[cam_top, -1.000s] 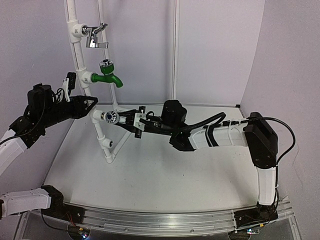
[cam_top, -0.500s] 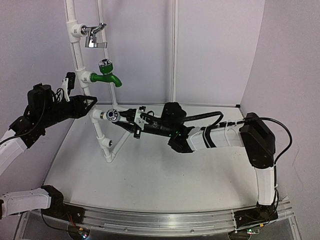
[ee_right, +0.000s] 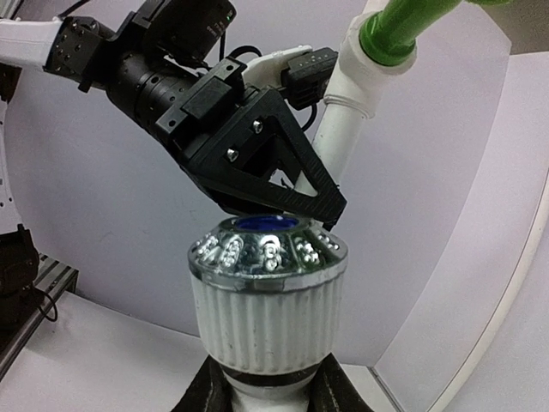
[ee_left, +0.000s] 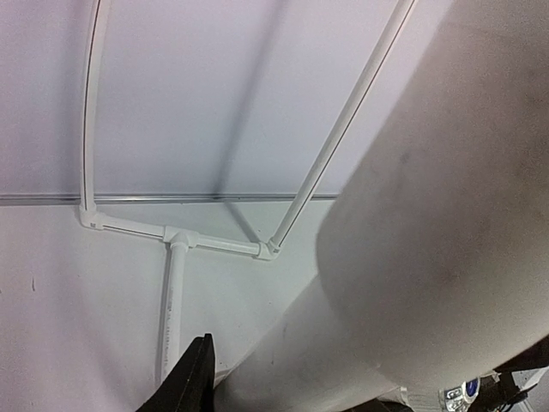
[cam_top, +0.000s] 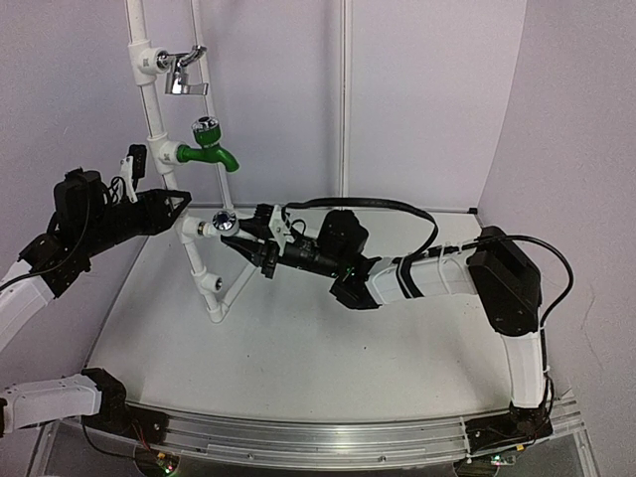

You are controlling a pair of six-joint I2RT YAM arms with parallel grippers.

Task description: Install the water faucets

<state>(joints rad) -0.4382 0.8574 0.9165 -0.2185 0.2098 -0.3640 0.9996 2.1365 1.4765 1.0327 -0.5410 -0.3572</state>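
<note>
Since a second ago my right hand has rolled at the wrist, clamped on the white faucet and turning it at the second-lowest fitting of the pipe frame. My left hand appears closed on the frame. The green tap and lever tap sit mounted above. How deep this thread has gone, I cannot tell.

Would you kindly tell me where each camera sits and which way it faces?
Top external: above and behind the arms, looking down on the pipe frame; both arms show.
Left wrist: close against a blurred pipe, facing the frame's base; one finger shows.
Right wrist: just behind the water faucet, facing the left gripper; its fingers show.
Shared: top external and right wrist both show the faucet and green tap.
</note>
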